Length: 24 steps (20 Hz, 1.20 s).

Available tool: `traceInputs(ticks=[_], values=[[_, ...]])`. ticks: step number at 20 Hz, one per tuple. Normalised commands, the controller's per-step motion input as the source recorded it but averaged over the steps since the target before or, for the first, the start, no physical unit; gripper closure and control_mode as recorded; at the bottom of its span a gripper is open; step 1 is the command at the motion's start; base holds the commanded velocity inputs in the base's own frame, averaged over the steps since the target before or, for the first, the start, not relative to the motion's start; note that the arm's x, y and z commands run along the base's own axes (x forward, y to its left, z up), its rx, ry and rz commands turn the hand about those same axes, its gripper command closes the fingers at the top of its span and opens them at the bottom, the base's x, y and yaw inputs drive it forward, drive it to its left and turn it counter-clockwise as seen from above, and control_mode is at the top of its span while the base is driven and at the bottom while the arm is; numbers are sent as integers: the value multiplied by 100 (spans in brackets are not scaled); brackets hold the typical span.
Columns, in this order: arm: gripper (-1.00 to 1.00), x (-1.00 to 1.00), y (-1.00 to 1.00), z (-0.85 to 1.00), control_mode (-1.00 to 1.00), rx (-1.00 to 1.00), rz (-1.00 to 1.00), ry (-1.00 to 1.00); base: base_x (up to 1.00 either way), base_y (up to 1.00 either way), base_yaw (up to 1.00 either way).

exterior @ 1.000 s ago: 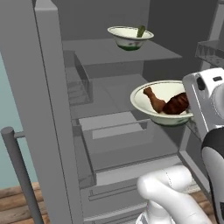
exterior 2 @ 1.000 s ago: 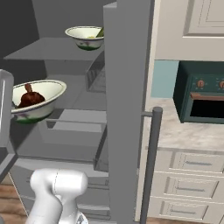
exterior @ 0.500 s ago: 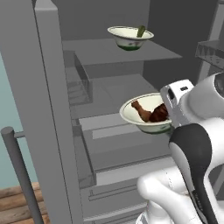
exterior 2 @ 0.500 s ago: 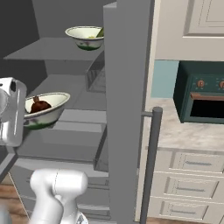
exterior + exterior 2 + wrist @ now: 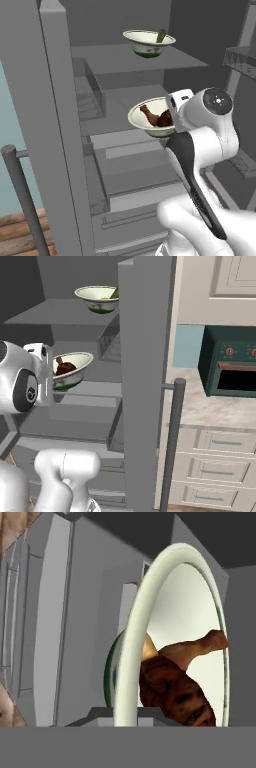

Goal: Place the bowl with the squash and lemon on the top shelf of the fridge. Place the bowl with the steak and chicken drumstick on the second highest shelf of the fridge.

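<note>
The pincer [image 5: 127, 714] pinches the rim of one cream-white, green-bottomed bowl [image 5: 150, 116] holding one dark steak [image 5: 175, 694] and one brown drumstick [image 5: 192, 649], with a second alike bowl [image 5: 148, 41] on the shelf above it.

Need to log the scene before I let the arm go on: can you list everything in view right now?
fridge: one, grey, open, with shelves, drawers and door bins.
top shelf: one, grey, uppermost panel.
bowl with squash and lemon: one, cream with green base, on the top shelf.
squash: one, dark green, poking over that bowl's rim.
bowl with meat: one, cream, held at the level of the second shelf.
steak: one, dark reddish brown, in the held bowl.
chicken drumstick: one, brown, beside the steak.
oven: one, dark green, right of the fridge.
counter drawers: cream, below the oven.
gripper: one, shut on the held bowl's rim.
</note>
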Motion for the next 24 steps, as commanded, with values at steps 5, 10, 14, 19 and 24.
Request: traceInputs(ticks=[5, 10, 14, 19, 24], values=[[100, 100, 0, -1, -100, 0, -18, 19, 0, 0, 0], [100, 100, 0, -20, -100, 0, -7, 2, 0, 0, 0], [100, 100, 0, -52, -100, 0, 0, 0, 0, 0, 0], [100, 98, 0, -61, -100, 2, 0, 0, 0, 0, 0], [100, 95, 0, -41, -100, 3, 0, -1, 0, 0, 0]])
